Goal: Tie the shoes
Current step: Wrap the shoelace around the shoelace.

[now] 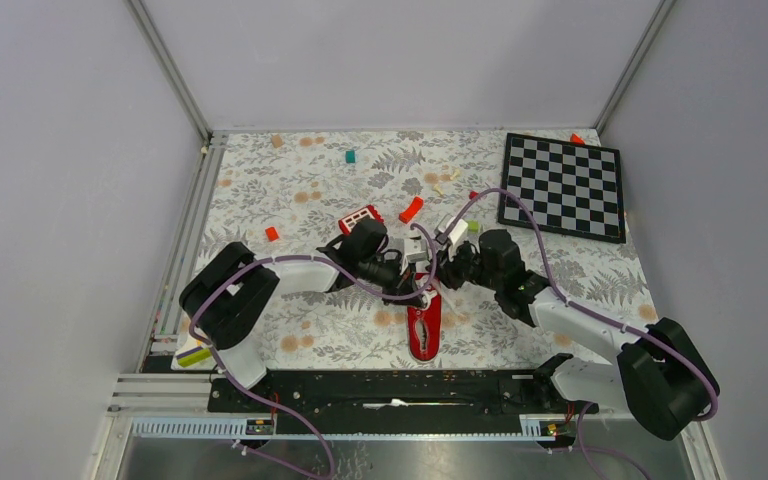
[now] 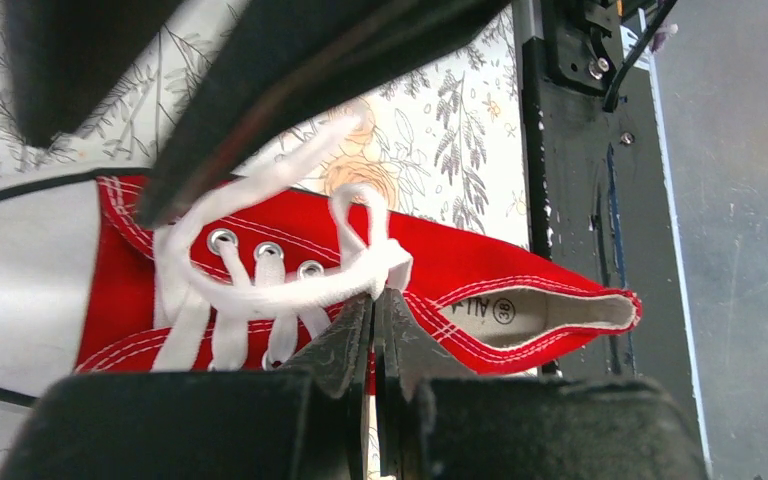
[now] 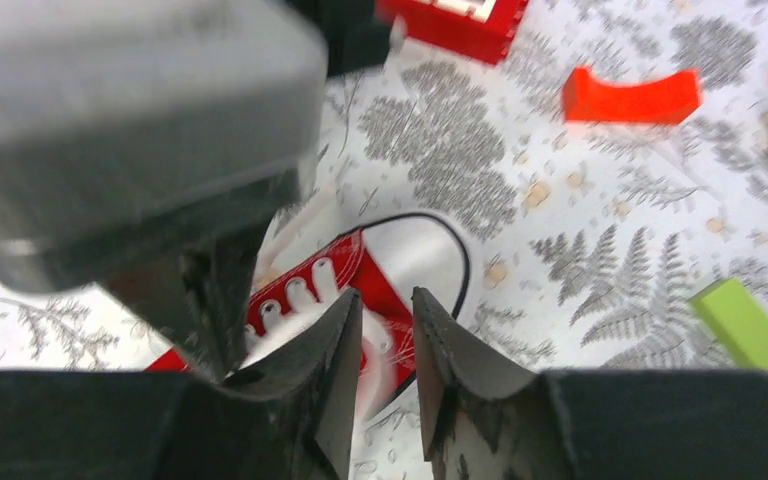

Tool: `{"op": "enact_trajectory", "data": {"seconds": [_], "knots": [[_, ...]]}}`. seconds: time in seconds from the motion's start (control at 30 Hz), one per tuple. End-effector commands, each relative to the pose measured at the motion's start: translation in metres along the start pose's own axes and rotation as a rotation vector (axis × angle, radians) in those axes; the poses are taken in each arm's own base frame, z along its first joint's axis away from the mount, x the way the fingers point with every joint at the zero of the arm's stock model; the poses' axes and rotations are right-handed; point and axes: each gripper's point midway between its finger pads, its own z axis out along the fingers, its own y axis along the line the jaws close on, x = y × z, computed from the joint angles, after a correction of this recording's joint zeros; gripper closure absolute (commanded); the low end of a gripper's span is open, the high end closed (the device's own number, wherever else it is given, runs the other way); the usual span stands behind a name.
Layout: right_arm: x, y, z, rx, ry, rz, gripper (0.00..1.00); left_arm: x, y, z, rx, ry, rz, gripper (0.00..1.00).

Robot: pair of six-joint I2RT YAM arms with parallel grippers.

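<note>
The red canvas sneaker (image 1: 423, 335) lies on the fern-patterned table, its white toe cap pointing away from the arm bases and its heel opening toward the near rail. My left gripper (image 1: 415, 287) sits over the lace area; in the left wrist view it (image 2: 378, 296) is shut on a strand of the white lace (image 2: 360, 270) above the shoe's tongue (image 2: 480, 260). My right gripper (image 1: 442, 275) hovers just above the toe end; in the right wrist view it (image 3: 387, 296) stands slightly open over the shoe (image 3: 345, 268), with a blurred lace below the gap.
A chessboard (image 1: 563, 185) lies at the back right. A red block with white squares (image 1: 360, 217) and a curved red-orange piece (image 1: 411, 209) lie just beyond the grippers. A green block (image 3: 743, 322) lies to the right. The black rail (image 1: 390, 390) runs along the near edge.
</note>
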Motion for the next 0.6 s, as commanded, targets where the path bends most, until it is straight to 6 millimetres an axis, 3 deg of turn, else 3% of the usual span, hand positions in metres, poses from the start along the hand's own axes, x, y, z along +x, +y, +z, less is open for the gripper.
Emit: {"op": "enact_trajectory", "data": {"seconds": [0.0,0.27,0.5,0.57], "knots": [[-0.054,-0.019,-0.001,0.088,-0.194,-0.029,0.66,0.012,-0.025,0.001,0.117,0.037,-0.049,1.00],[-0.045,-0.023,-0.014,0.148,-0.194,0.026,0.65,0.010,-0.026,0.001,0.116,0.027,-0.050,1.00],[-0.042,-0.028,-0.048,0.258,-0.197,0.144,0.58,0.002,-0.025,-0.001,0.093,-0.015,-0.035,1.00],[-0.035,-0.027,-0.058,0.293,-0.173,0.259,0.58,-0.001,-0.024,0.000,0.082,-0.032,-0.032,1.00]]}}
